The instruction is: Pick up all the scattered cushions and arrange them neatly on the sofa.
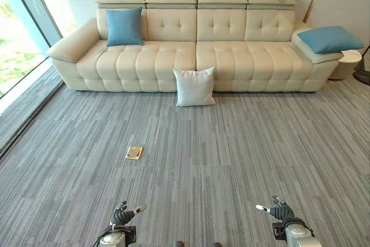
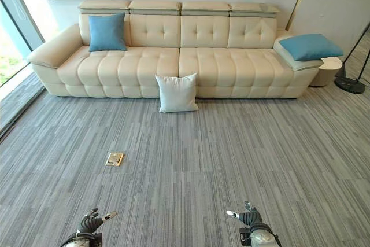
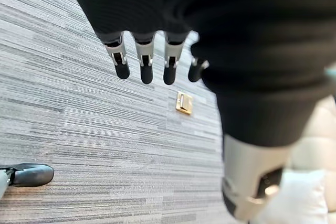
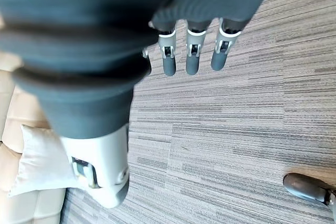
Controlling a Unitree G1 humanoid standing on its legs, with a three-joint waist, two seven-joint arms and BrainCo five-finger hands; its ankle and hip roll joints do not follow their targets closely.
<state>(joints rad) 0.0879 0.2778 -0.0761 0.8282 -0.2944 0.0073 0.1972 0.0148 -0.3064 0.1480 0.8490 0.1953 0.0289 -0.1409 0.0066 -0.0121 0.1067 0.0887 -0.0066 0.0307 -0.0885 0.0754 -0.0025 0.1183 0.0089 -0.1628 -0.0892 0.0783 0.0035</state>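
Standing well back from the sofa, with the whole room in view and no cushion yet in reach.

Sofa: long, cream, tufted, along the far wall. Its seat is bare across the middle, so that is the likely place to set a cushion down.

Carpet: grey, striped; a wide stretch of it lies between the hands and the sofa. The step in hand looks to be the approach, best made straight ahead and stopping just short of the sofa's front edge.

Blue cushion on armrest: lying flat at the sofa's right end, askew; it probably wants standing up against the backrest.

Blue cushion on seat: upright against the backrest near the sofa's left end, already tidy.

White cushion: on the carpet, leaning on the sofa's front edge at the middle. Soft and broad, it should take a two-handed hold from both sides.

Left hand, right hand: low over the near carpet, fingers loosely spread, holding nothing.

Brass plate: small, flush in the carpet; what it is cannot be made out.

Hidden: the sofa's back and the floor behind it.
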